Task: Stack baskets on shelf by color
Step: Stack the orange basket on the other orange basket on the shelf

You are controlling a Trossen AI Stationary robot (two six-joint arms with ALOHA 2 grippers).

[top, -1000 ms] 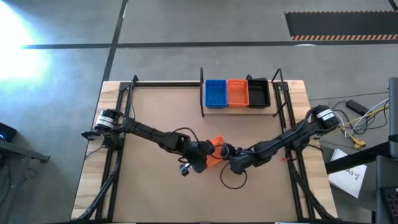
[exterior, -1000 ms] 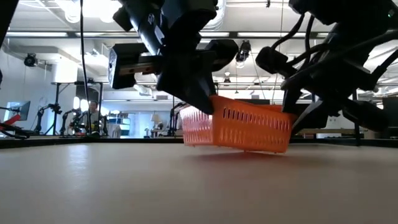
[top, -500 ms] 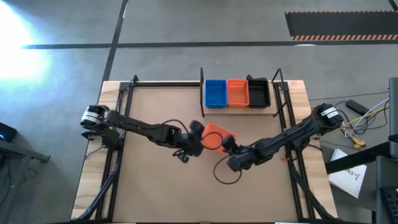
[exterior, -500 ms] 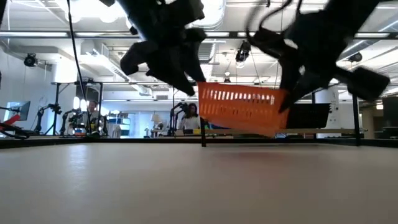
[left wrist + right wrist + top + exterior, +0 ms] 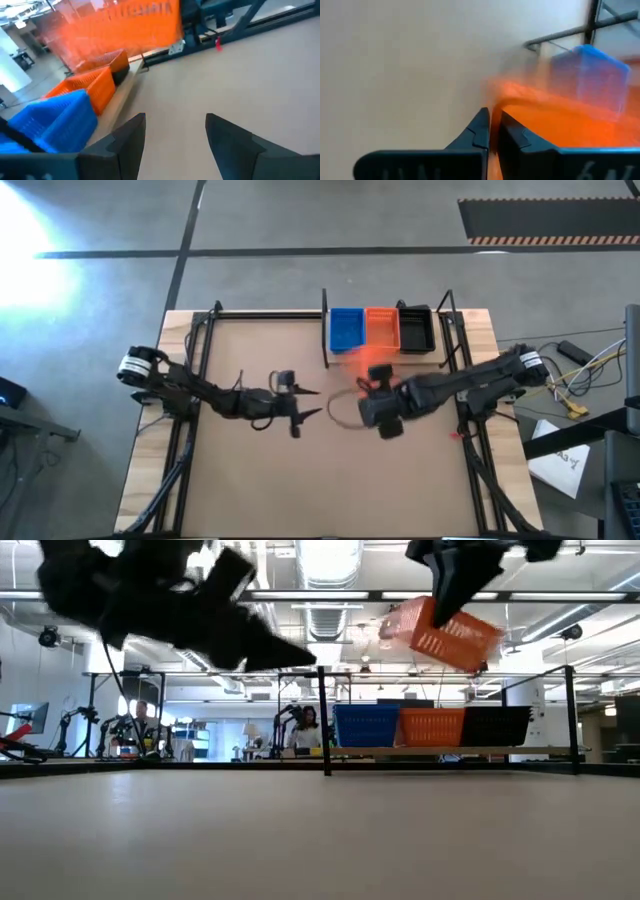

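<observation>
Left gripper (image 5: 312, 403), dark fingers spread apart and holding nothing, hovers over bare tabletop well short of the light wooden plank shelf (image 5: 385, 357). Right gripper (image 5: 380, 383) is clamped on the rim of an orange mesh-sided plastic basket (image 5: 441, 633), held tilted in the air just before the shelf. Blue (image 5: 367, 726), orange (image 5: 432, 726) and black (image 5: 497, 725) rectangular mesh bins sit side by side on the shelf.

Two dark, slender jointed arms, each with a white-banded base joint and a loose black cable near the wrist. Each hand (image 5: 175, 142) has two black wedge-shaped fingers (image 5: 477, 130).
</observation>
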